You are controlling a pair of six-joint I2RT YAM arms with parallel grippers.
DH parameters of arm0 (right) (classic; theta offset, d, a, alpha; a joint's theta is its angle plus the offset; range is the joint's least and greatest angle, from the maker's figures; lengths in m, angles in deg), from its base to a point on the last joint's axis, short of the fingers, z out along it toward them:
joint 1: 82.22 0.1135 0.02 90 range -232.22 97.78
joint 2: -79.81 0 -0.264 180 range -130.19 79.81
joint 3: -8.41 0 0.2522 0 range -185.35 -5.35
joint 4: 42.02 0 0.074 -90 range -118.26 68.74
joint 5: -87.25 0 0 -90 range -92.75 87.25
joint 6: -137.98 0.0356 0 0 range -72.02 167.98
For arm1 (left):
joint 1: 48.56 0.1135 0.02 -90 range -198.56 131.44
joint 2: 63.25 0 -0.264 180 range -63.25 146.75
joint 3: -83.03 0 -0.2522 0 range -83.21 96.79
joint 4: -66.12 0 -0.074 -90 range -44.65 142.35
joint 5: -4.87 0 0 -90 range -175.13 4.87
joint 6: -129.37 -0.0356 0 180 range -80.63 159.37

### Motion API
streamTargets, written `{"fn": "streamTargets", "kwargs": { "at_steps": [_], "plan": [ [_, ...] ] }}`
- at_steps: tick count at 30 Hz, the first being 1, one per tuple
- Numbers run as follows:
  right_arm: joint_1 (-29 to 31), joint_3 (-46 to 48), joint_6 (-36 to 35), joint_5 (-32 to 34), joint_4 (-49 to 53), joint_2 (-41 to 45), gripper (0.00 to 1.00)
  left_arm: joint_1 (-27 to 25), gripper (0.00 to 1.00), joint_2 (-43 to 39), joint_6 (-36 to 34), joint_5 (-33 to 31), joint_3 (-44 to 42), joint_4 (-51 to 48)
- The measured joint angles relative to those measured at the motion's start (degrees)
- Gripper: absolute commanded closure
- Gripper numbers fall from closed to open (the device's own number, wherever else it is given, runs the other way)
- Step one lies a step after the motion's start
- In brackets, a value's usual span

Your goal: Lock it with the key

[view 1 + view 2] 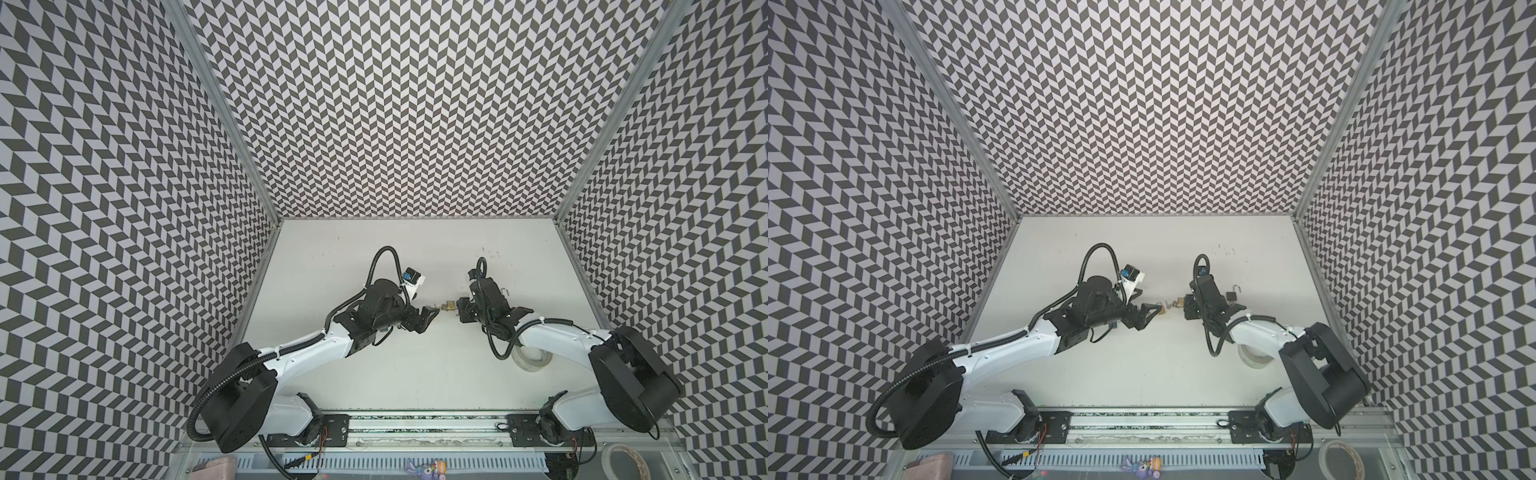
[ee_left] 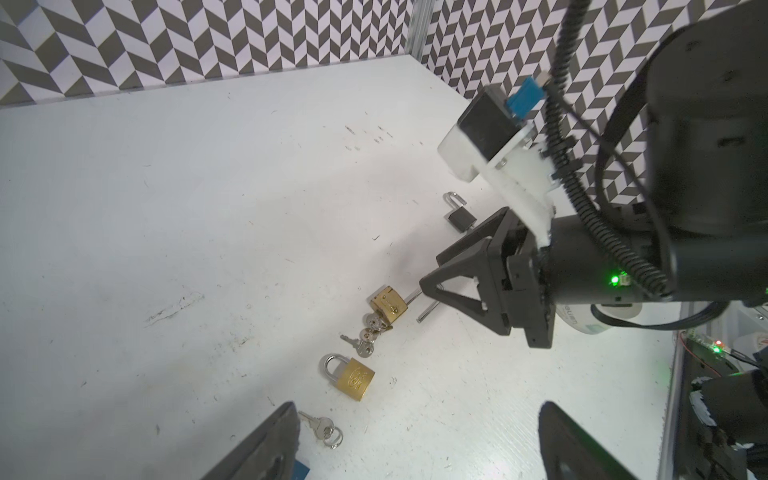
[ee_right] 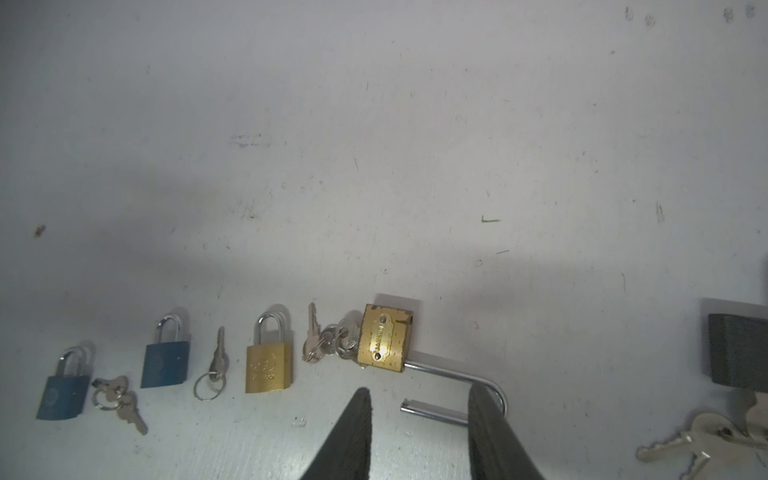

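Observation:
A brass padlock (image 3: 384, 338) lies on the white table with its long steel shackle (image 3: 453, 376) swung open. A key (image 3: 347, 336) sits in its keyhole, with a spare key on the ring. My right gripper (image 3: 420, 390) is open just above the table. The shackle's free leg lies between its fingers and one finger (image 3: 484, 415) covers the bend. In both top views the padlock (image 1: 449, 306) (image 1: 1179, 303) lies between the two grippers. My left gripper (image 2: 417, 419) is open wide and empty, hanging over a small shut brass padlock (image 2: 353, 380).
A row of other padlocks with loose keys runs left of the brass one: two blue ones (image 3: 62, 392) (image 3: 164, 363) and a small brass one (image 3: 268, 368). An open black padlock (image 2: 459, 216) and a bunch of keys (image 3: 706, 440) lie to the right. A tape roll (image 1: 532, 357) sits under the right arm.

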Motion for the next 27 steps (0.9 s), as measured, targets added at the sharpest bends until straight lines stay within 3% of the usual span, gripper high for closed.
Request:
{"fn": "streamTargets", "kwargs": {
  "at_steps": [12,27],
  "plan": [
    [1.2,-11.4,-1.8,-0.2,6.0,-11.0,0.51,5.7,0.11,-4.7,1.3,2.7,-3.0,2.2],
    [1.4,-16.6,-3.0,1.6,9.6,-18.2,0.58,6.3,0.12,-5.4,1.4,4.7,-3.8,2.2]
  ]
}}
